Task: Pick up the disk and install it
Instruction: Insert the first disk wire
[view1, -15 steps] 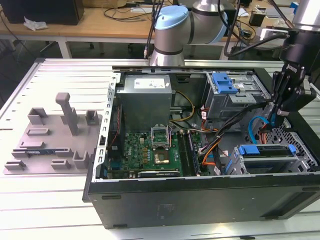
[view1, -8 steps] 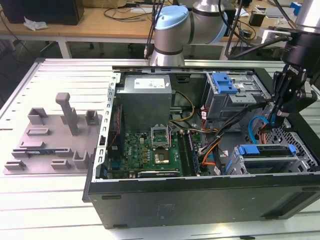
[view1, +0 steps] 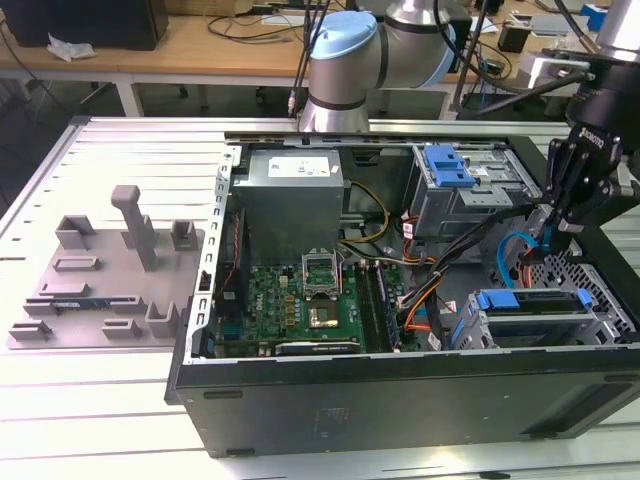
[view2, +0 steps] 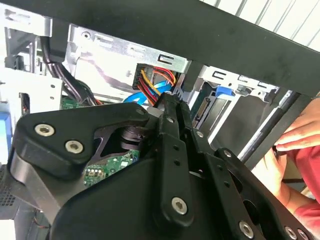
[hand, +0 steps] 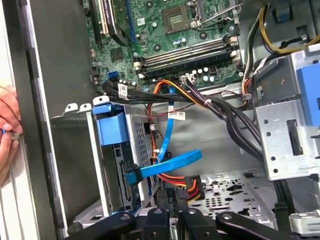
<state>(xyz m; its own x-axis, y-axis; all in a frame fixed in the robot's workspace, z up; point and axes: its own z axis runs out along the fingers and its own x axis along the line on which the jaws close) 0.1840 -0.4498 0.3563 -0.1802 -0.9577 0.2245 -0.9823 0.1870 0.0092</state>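
pincer (view1: 548, 232) of black metal hangs inside the open tower case (view1: 400, 385), its two fingers drawn almost together, something thin seemingly clamped; in the first wrist view it sits just beside a red, orange and yellow power plug (hand: 189, 184). the disk (hand: 126, 165) seems slotted edge-on in the perforated grey drive cage (hand: 142, 145), a flat blue cable (hand: 170, 162) plugged into its end. the exterior view shows two blue-latched cages and a grey moulded tray (view1: 100, 290) on the ribbed counter (view1: 100, 150); both wrist views catch a hand (hand: 6, 125) at the case's edge
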